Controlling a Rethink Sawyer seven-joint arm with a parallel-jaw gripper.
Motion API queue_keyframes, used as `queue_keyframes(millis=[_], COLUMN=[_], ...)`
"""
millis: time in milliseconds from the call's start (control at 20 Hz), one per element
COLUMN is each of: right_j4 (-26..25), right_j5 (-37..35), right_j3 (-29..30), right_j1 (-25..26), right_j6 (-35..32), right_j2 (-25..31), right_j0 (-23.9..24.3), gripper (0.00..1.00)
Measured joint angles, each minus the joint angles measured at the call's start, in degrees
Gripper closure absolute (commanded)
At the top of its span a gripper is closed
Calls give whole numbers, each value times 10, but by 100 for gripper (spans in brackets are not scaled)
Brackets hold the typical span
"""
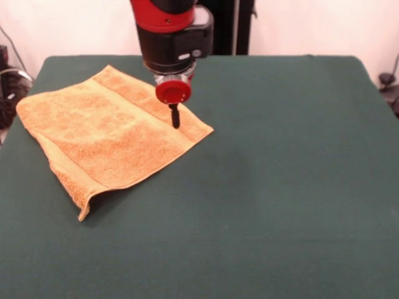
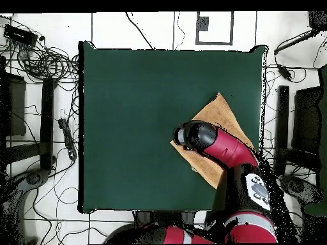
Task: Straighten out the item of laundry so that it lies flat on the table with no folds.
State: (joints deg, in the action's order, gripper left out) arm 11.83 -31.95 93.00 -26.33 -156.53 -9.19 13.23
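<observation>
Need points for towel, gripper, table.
towel (image 1: 106, 134): front view, middle of the terry surface.
gripper (image 1: 175, 118): front view, black tip over the towel's right part.
table (image 1: 280, 187): front view, bare green cloth right of the towel.

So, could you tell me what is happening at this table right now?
The Sawyer arm is working on an orange-tan towel lying towards one side of the green table. Its gripper is down over the towel near one corner, though it is open and not pinching the cloth. The towel is mostly spread out, but the edge nearest the front camera is lifted and turned, so it is not yet flat.
</observation>
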Motion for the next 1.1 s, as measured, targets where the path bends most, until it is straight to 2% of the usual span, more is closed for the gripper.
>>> queue_keyframes(millis=[650, 1100], right_j4=[41, 66], right_j5=[7, 44], right_j3=[14, 17], right_j1=[28, 63], right_j6=[0, 0], right_j2=[1, 0], right_j0=[-12, -24], gripper=[0, 0])
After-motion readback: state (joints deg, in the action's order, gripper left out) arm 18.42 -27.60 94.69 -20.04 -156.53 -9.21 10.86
